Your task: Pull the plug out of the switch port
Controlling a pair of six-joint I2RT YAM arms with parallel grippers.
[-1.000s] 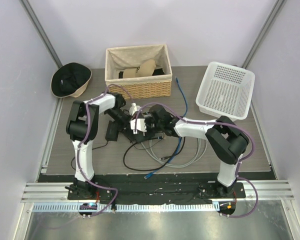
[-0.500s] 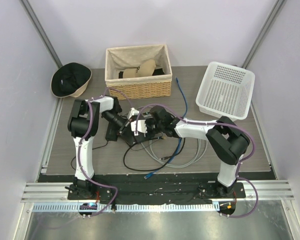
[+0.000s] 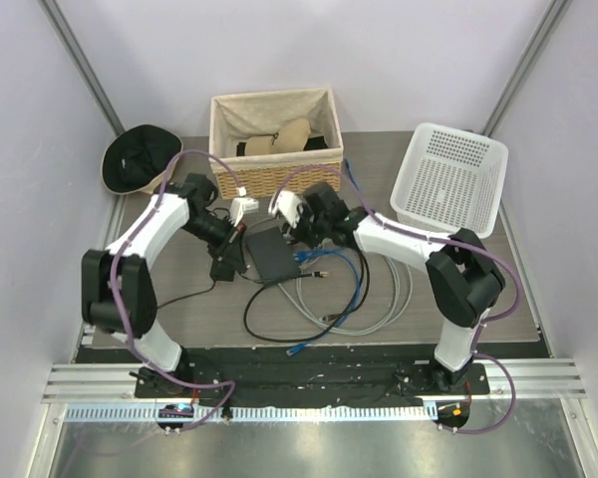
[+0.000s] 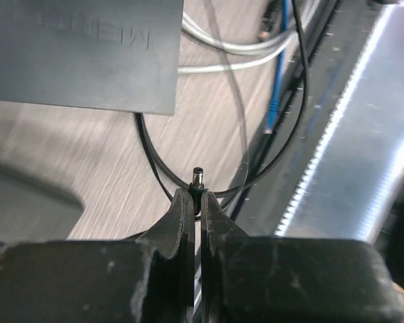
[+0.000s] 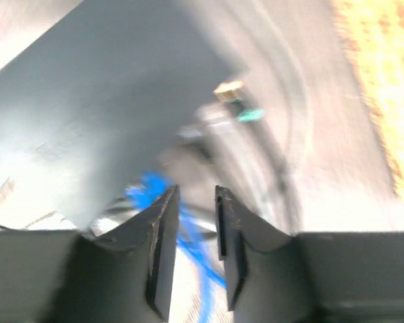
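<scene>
Left gripper clenched on small barrel plug, lower centre of left wrist view; metal tip bare, well apart from black box at upper left. Plug judged already out of port; port itself not visible. Right gripper parted, empty, near box, view blurred. To finish well: keep pinch firm, draw black cord clear of box, avoid snagging grey cables.

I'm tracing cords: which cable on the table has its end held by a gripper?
The thin black cord: its barrel plug is pinched in the left gripper. The blue cable and grey cables lie loose.
</scene>
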